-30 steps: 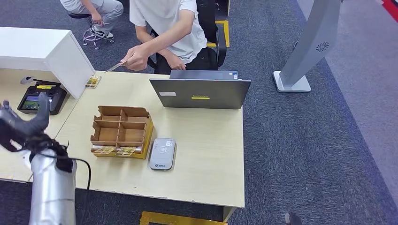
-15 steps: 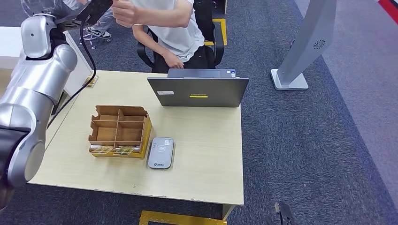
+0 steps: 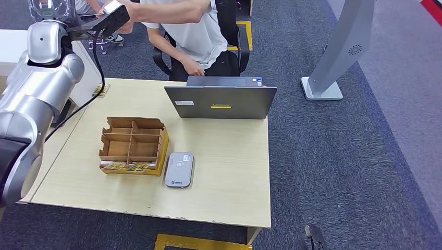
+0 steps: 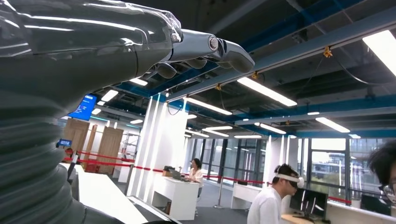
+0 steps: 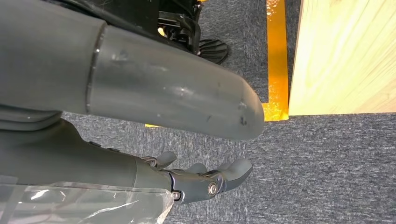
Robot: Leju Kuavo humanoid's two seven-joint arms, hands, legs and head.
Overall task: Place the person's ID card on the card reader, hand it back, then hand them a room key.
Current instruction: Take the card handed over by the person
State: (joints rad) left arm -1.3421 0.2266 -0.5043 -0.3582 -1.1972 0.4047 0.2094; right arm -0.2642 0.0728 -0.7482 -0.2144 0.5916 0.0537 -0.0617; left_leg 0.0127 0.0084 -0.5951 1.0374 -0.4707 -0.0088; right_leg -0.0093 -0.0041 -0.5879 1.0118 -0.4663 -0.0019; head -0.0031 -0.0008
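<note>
My left arm is raised high at the far left, and its dark wrist-camera mount overlaps the person's outstretched hand in view. A small pale thing shows there; I cannot tell what it is, or who holds the card. In the left wrist view my fingers lie stretched out with nothing seen in them. The grey card reader lies on the table near its front edge. Room key cards sit in the front slots of a cardboard organiser. My right hand hangs open over the carpet beside the table corner.
An open grey laptop stands at the back of the wooden table. The person sits behind it on an office chair. A white counter and a side desk lie to the left. A grey stand's base is on the carpet at right.
My left arm swung up from low at the left, and the person's hand, which held the card earlier, rose too. In the last half second the two hands shifted slightly.
</note>
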